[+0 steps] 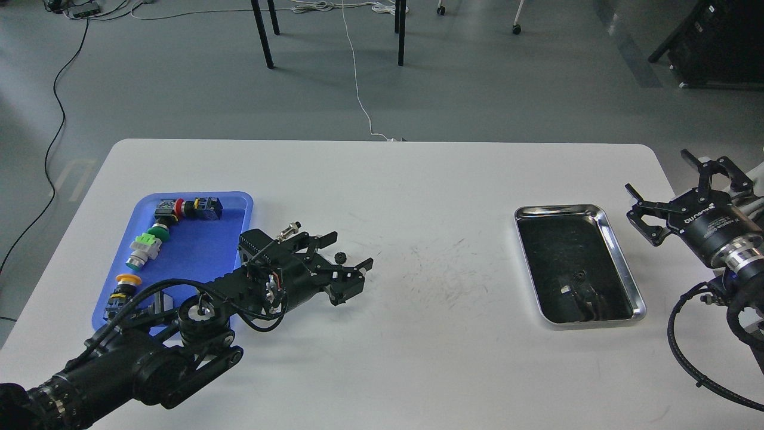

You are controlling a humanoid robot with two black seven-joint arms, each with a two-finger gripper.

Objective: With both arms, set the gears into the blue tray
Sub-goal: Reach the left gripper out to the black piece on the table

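Since the left gripper [352,254] sat low on the table with fingers spread around one gear [341,257], it looked set to pinch it. Blue tray [239,203] waited just behind-left; right gripper [671,185] hovered open beyond the silver tray [621,263].

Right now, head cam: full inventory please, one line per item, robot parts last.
small black toothed gear: 1, black, on table between the left gripper's fingers
rectangular blue plastic tray: 1, blue, table left
colourful push-button switches: several, red, green and yellow caps, inside the blue tray
small silver cylindrical part: 1, silver, on top of the left gripper
shiny silver metal tray: 1, silver rim, dark bottom, table right; contents unclear
white table: 1, white
left gripper: 1, black, open around the gear
right gripper: 1, black, open, right table edge
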